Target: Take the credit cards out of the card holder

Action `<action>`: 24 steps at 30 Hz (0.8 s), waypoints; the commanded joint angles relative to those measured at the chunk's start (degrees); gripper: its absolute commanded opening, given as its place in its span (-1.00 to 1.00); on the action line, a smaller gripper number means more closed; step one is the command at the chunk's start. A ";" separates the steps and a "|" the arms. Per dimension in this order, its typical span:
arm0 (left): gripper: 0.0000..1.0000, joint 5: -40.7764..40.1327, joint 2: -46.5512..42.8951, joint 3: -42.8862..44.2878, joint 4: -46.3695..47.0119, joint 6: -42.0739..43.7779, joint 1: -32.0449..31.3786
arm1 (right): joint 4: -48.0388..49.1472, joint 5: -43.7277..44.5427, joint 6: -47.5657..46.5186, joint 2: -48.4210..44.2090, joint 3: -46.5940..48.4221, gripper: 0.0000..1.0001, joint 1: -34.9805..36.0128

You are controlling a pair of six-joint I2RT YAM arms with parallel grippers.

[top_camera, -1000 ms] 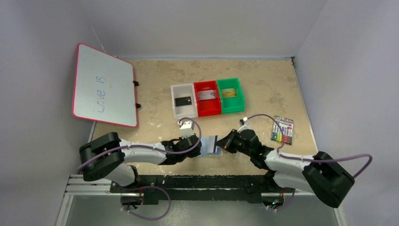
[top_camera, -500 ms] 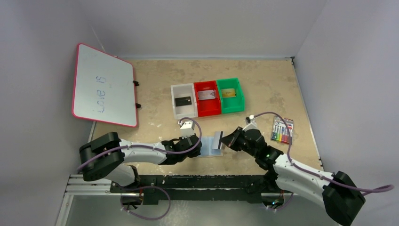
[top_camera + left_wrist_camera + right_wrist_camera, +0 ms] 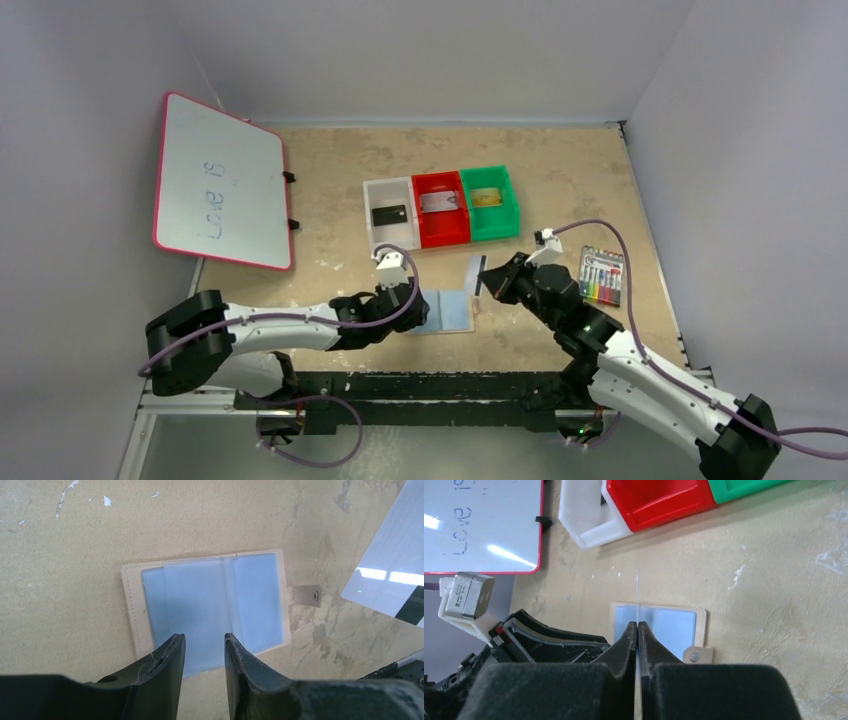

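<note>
We see a mottled tan tabletop (image 3: 570,180) bearing an open blue-grey card holder with a tan border (image 3: 447,311) near its front, a row of white, red and green plastic bins (image 3: 445,240) farther back, and a pack of coloured markers (image 3: 601,277) to the right.

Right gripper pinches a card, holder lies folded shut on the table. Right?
No. The card holder lies open, both blue panels up, per the left wrist view. The right gripper does pinch a card, and the holder is on the table.
</note>
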 commanded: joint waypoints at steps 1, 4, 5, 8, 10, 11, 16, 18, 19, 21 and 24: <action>-0.30 -2.58 -2.22 2.55 -1.98 1.73 -0.28 | 1.13 1.21 -5.29 -0.10 3.15 -1.00 -0.12; -0.25 -5.14 -3.71 3.18 -3.82 1.71 -0.23 | 3.07 -0.61 -8.45 -0.19 3.61 -1.00 -0.12; -0.21 -5.66 -4.53 3.19 -4.24 2.05 -0.27 | 3.80 -1.16 -9.89 -0.20 3.69 -1.00 -0.12; 0.08 -6.76 -7.17 3.82 -5.45 4.66 -0.28 | 6.24 -1.50 -15.32 -0.04 4.19 -1.00 -0.10; 0.24 -9.13 -8.59 5.40 -8.72 5.87 -0.15 | 8.73 -1.88 -19.74 0.18 4.48 -1.00 -0.12; 0.32 -10.95 -9.19 6.49 -11.31 6.30 -0.18 | 10.27 -1.77 -22.79 0.27 4.50 -1.00 -0.12; 0.68 -20.31 -12.35 11.11 -24.65 6.45 1.71 | 19.76 -2.05 -35.34 2.04 4.33 -1.00 -0.12; 0.73 -21.72 -14.43 11.74 -27.84 7.28 3.33 | 21.12 -2.78 -40.50 3.54 5.27 -1.00 -0.12; 0.75 -22.16 -15.50 11.88 -28.83 7.62 4.21 | 21.05 -3.32 -43.02 4.34 5.97 -1.00 -0.12; 0.79 -21.92 -16.96 12.05 -30.24 8.54 6.54 | 20.93 -3.60 -46.40 5.95 7.30 -1.00 -0.10; 0.80 -20.92 -17.28 12.45 -32.66 9.47 10.54 | 21.12 -4.17 -51.96 8.71 9.05 -1.00 -0.12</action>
